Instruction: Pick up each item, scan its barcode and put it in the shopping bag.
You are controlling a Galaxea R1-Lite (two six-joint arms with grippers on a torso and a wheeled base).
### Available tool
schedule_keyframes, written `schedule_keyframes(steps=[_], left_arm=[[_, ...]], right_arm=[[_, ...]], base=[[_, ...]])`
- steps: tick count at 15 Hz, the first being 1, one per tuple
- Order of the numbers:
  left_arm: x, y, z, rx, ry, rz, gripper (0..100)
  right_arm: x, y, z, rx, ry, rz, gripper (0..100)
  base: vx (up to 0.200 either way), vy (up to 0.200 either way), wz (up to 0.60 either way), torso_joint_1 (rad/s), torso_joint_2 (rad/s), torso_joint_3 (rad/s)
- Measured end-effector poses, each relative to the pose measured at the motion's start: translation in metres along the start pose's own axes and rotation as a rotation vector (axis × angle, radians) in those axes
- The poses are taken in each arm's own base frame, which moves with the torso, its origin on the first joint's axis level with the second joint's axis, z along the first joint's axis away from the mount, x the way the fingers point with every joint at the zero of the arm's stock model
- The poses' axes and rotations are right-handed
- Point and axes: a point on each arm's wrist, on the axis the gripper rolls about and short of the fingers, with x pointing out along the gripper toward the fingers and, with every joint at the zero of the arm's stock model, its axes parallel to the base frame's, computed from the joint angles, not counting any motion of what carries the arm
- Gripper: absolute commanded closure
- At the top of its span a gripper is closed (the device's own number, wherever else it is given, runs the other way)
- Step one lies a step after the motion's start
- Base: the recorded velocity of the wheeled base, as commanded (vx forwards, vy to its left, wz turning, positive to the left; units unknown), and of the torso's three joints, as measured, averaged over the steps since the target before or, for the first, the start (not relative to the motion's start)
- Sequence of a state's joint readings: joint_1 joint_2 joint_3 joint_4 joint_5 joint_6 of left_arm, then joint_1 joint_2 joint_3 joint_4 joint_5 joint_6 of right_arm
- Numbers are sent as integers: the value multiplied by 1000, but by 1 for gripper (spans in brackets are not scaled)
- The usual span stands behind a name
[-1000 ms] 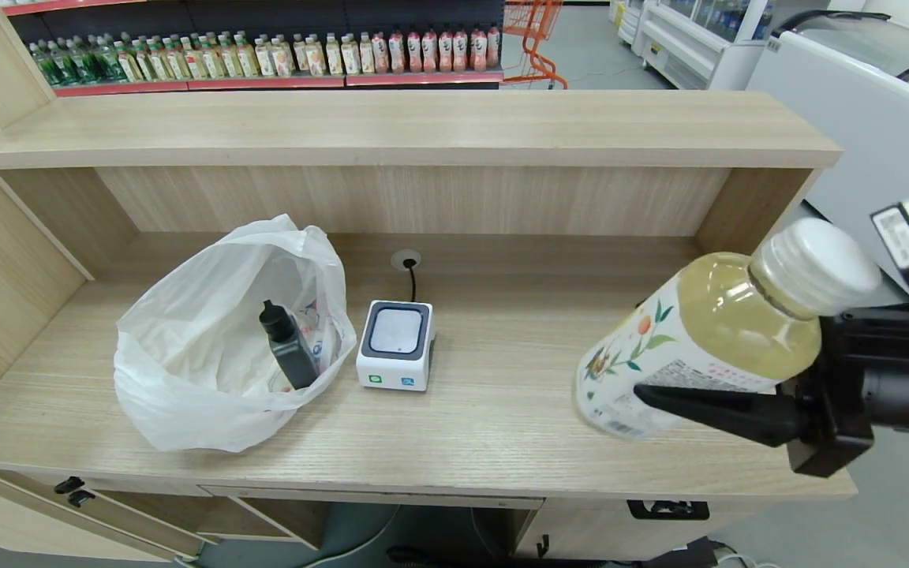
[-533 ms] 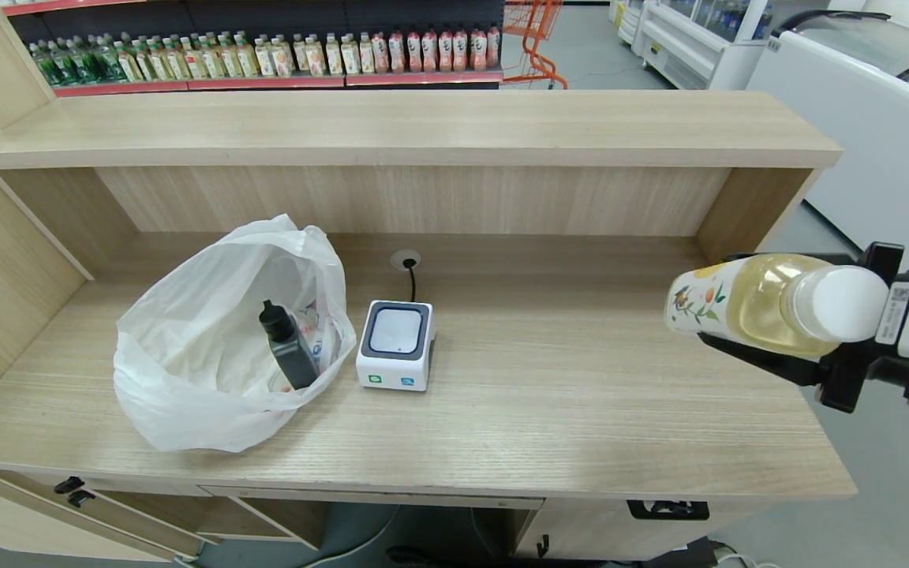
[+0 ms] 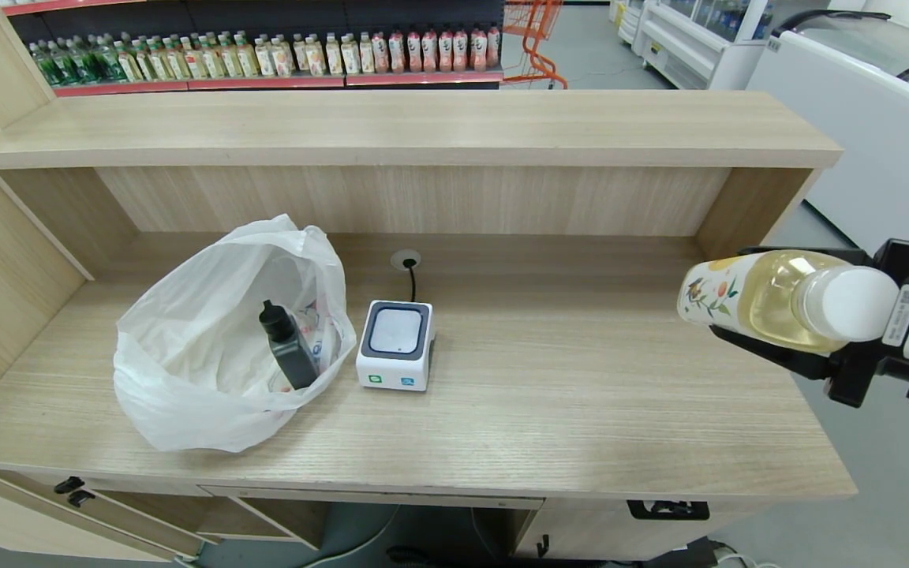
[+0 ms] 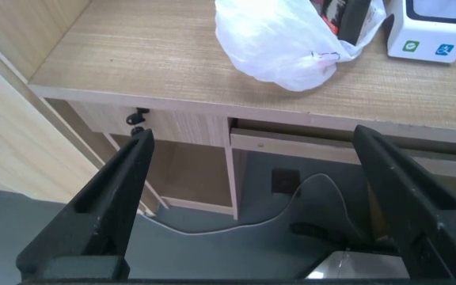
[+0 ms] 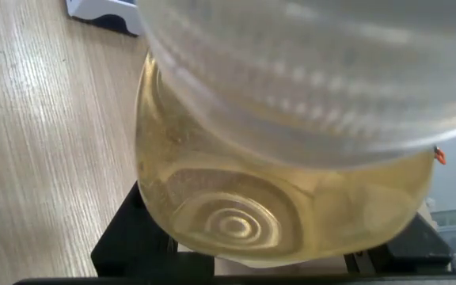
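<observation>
And here's the tea bottle point(image 3: 770, 300), up in the air over the right end of the counter point(image 3: 541, 410), roughly upright in the right claw point(image 3: 728, 292). The white cap point(image 3: 849, 304) points up, and the flowered label faces the middle of the counter. The claw is clamped across the body, one dark finger on each side, spread just as wide as the bottle. It's well apart from the scanner point(image 3: 397, 341), which sits beside the white shopping bag point(image 3: 210, 371) at the left. A dark bottle point(image 3: 289, 347) stands tilted inside the bag's open mouth.

Over to the left claw point(image 4: 254, 136): it hangs out past the counter's front edge, gaping wide with nothing between its fingers.

Up close from the right wrist, the pale yellow liquid crowds the picture. The corner peeking in past it is probably the scanner. The bottle's barcode can't be made out, but its ringed underside shows through the liquid.
</observation>
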State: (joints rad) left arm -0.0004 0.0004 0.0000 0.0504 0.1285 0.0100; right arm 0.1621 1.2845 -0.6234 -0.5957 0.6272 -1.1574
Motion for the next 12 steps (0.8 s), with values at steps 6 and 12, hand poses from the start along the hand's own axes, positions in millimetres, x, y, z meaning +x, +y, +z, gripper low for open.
schedule_keyframes(steps=[6, 12], left_arm=[[0, 0, 0, -1, 0, 0, 0], [0, 0, 0, 0, 0, 0, 0]], right_arm=[[4, 4, 4, 58, -52, 34, 100], [5, 5, 4, 99, -68, 50, 100]], base=[[0, 200, 0, 0, 5, 1], [0, 200, 0, 2, 3, 1]])
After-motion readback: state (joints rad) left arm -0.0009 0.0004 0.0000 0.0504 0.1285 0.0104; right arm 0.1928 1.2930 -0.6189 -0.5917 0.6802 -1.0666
